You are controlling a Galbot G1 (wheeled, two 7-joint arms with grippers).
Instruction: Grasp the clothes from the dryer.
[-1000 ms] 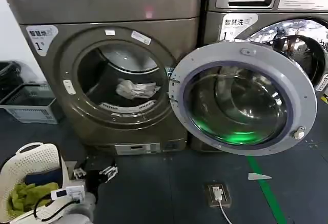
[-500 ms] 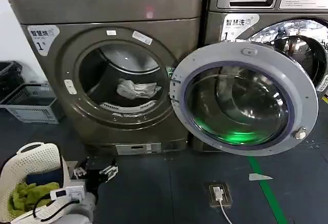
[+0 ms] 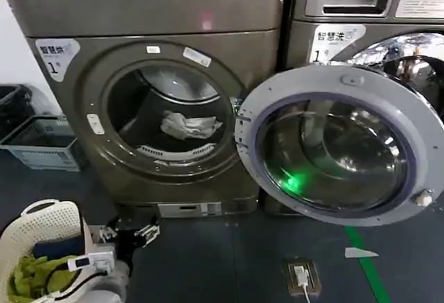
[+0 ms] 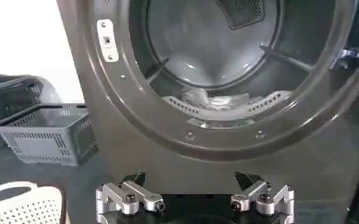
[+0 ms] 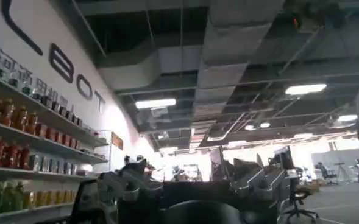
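Clothes (image 3: 187, 125) lying crumpled on drum floor inside dryer (image 3: 149, 12), door swung wide. Probably light, floppy, easily bunched; best pinched at raised crease. Left tool (image 4: 194, 198) being held released, below porthole. Right tool (image 5: 191, 182) raised toward ceiling, grip state can't be told.

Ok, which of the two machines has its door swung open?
The bronze-grey dryer on the left, marked "1": its grey-rimmed glass door hangs open to the right, baring the drum and the clothes. The silver machine behind that door looks shut.
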